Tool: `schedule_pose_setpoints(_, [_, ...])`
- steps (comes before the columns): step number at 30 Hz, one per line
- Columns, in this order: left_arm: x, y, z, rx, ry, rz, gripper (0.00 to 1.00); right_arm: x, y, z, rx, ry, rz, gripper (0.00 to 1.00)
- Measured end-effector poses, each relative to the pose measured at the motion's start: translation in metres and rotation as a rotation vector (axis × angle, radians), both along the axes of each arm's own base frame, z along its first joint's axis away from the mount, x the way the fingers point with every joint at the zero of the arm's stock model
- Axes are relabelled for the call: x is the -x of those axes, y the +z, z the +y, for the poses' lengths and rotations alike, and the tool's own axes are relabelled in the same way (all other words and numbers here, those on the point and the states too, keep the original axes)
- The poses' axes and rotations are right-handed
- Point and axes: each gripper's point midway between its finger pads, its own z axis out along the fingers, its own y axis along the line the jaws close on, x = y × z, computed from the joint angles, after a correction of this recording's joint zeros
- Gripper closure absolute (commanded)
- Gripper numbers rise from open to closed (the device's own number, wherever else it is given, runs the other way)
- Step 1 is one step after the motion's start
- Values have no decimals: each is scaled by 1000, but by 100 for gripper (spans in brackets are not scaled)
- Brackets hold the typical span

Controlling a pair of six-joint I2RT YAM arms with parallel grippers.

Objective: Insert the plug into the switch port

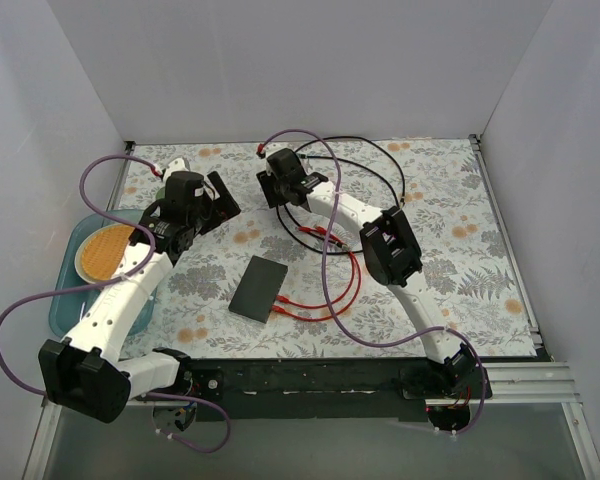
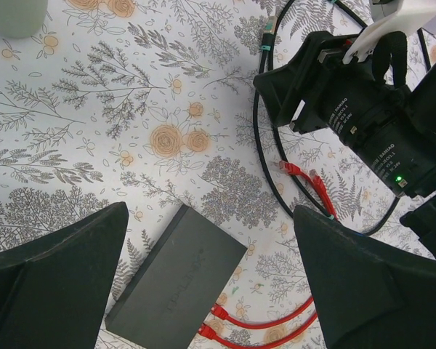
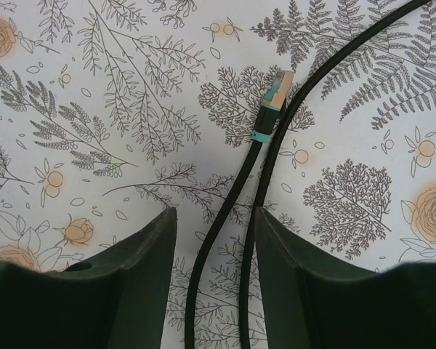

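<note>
White walls (image 1: 280,70) enclose floral-print tabletop (image 1: 450,260); switch (image 1: 258,287) lies flat.

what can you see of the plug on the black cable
The plug is a small pale, translucent-looking connector with a teal boot, ending a thin black cable. It lies flat on the floral table cover, loose, beyond the fingertips of the right gripper, whose jaws straddle its cable. Nothing grips it.
</note>
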Motion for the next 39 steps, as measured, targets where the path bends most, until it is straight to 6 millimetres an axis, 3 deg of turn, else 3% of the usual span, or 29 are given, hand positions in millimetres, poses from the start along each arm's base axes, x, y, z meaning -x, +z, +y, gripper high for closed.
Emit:
schedule_pose_setpoints(7, [-1,-6,-2,-3,-10,14,2,0,-18,-1,-8,-1,41,61])
schedule_pose_setpoints(11, [-1,-7,-3,-1,-14,16,2,9,-38,-2,-12,14,74,69])
schedule_pose_setpoints(16, [-1,-9,-3,-3,-18,20,2,13,-37,-2,-39,23,65,82])
schedule_pose_setpoints(20, [0,-9,-3,-4,-19,20,2,16,-38,-4,-39,18,68,99])
schedule_pose_setpoints(24, [0,-9,-4,-3,-24,21,2,23,-40,-7,-26,24,71,99])
schedule_pose_setpoints(30, [0,-18,-8,7,-42,35,2,69,-43,-33,13,59,109,99])
schedule_pose_setpoints(39, [-1,-30,-16,24,-74,64,2,181,-45,-106,43,129,204,97])
